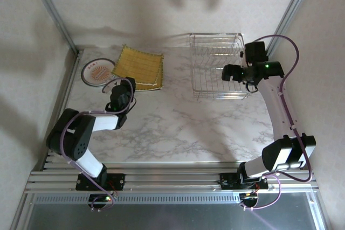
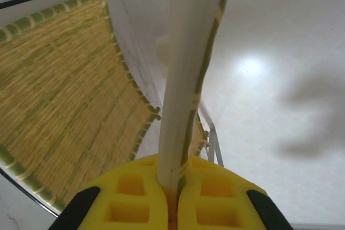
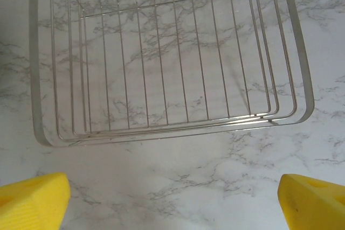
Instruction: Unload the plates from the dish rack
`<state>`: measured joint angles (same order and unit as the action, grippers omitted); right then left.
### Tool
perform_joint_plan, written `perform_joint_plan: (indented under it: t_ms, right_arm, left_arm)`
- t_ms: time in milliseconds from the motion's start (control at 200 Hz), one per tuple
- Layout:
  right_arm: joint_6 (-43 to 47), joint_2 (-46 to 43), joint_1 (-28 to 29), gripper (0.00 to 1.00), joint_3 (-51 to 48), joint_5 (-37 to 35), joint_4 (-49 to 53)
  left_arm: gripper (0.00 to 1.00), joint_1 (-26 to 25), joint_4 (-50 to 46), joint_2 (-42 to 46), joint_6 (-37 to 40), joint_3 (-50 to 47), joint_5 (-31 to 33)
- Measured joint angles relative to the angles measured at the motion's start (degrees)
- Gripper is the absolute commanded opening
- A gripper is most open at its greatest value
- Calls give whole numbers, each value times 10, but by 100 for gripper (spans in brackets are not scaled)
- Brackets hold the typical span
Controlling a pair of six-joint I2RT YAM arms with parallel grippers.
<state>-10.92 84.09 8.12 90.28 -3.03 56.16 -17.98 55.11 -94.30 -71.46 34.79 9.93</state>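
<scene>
Left gripper (image 2: 173,189) clamps striped plate (image 2: 186,68) | right gripper (image 3: 172,200) apart | 2 striped, 1 round plate (image 1: 97,71)

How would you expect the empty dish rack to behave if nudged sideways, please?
Probably light: the dish rack is thin open wire, empty. Being wide and low, it would likely slide across the smooth table rather than tip.
</scene>
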Motion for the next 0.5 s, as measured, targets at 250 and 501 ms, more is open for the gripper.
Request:
perform_joint_plan:
  t_ms: [250,501]
  right_arm:
    - [10,20,0,99,8,0,7]
    - [12,32,0,99,9,7,6]
  left_arm:
    - [0,-22,1,-57,-38,33,73]
    - [0,-26,4,-119,-60,84,86]
